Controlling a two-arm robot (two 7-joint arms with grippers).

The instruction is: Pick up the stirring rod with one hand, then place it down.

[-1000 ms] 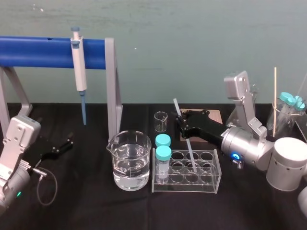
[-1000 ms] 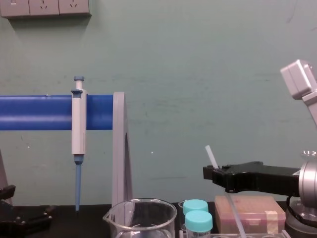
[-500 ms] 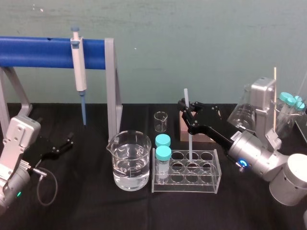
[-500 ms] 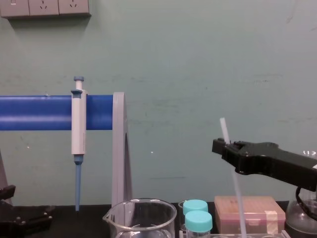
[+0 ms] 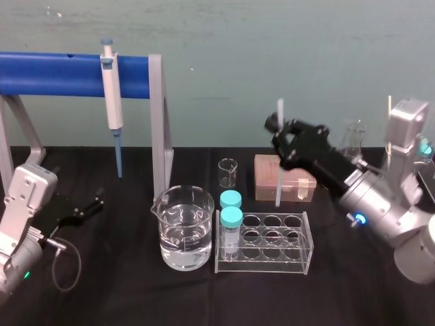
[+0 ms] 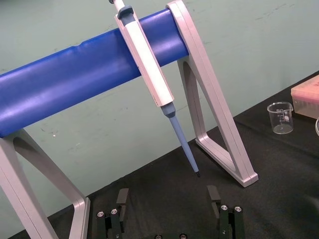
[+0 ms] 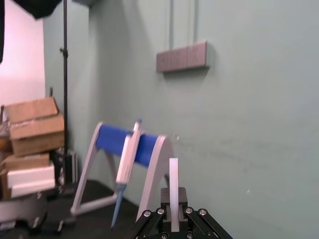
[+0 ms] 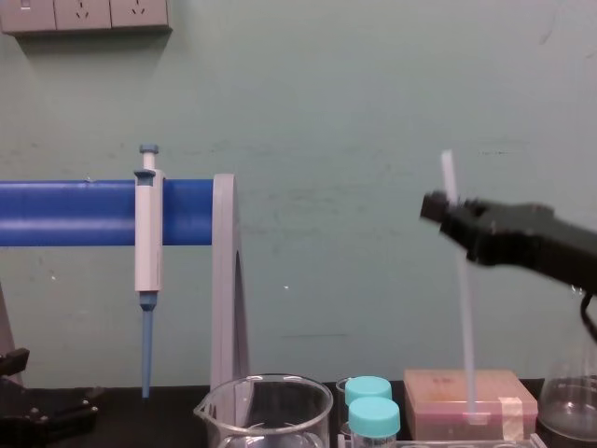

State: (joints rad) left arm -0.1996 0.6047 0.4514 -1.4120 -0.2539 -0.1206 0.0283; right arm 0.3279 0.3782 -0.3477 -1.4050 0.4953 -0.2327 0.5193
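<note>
Lifted since a second ago, the stirring rod (image 5: 278,183) no longer leans with its lower end in the clear tube rack (image 5: 262,262). It now hangs almost upright above the rack's back row, and its lower end shows against the pinkish box (image 5: 265,176) behind. The right gripper (image 5: 280,136) has risen with it and has moved to the right. Its jaws pinch the rod near the top, with a short stub standing above the black fingers (image 7: 175,199). In the chest view the rod (image 8: 464,317) tilts slightly and the gripper (image 8: 446,207) holds it well above the table.

Two blue-capped vials (image 5: 231,217) stand at the left end of the rack, and a beaker of water (image 5: 182,227) sits just beside them. A small empty beaker (image 5: 228,173) stands farther back. The white-and-blue pipette (image 5: 112,95) hangs on the blue bar stand (image 5: 54,73).

The left gripper (image 5: 92,204) rests low on the black table (image 5: 122,299) at the far left, and its jaws are spread apart.
</note>
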